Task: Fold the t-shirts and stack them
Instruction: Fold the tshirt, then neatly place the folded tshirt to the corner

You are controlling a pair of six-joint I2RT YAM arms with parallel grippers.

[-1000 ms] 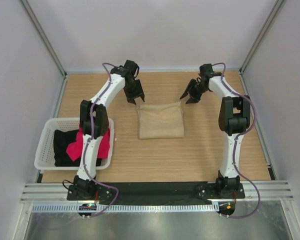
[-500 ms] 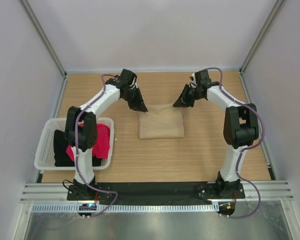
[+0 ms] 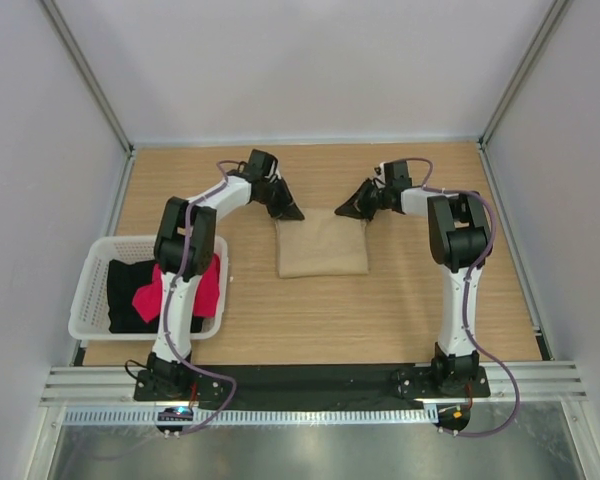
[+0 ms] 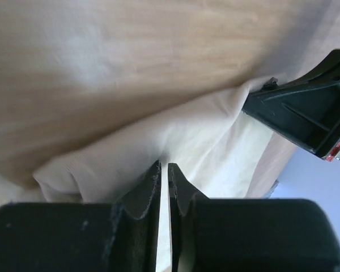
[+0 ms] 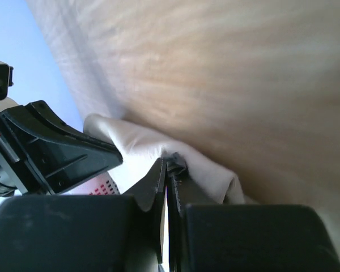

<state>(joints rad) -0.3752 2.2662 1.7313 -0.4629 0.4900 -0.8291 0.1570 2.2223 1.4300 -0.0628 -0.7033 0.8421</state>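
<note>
Two at once, clamped the folded tan shirt (image 3: 322,243) in the middle of the table (image 3: 400,300): left gripper (image 3: 294,213) pinched the far-left corner, right gripper (image 3: 344,211) the far-right. Found red shirt (image 3: 150,295) and black shirt (image 3: 120,300) in the basket (image 3: 85,290).

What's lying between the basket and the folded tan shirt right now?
Only bare wooden tabletop separates the basket from the tan shirt; the top view shows this.
</note>
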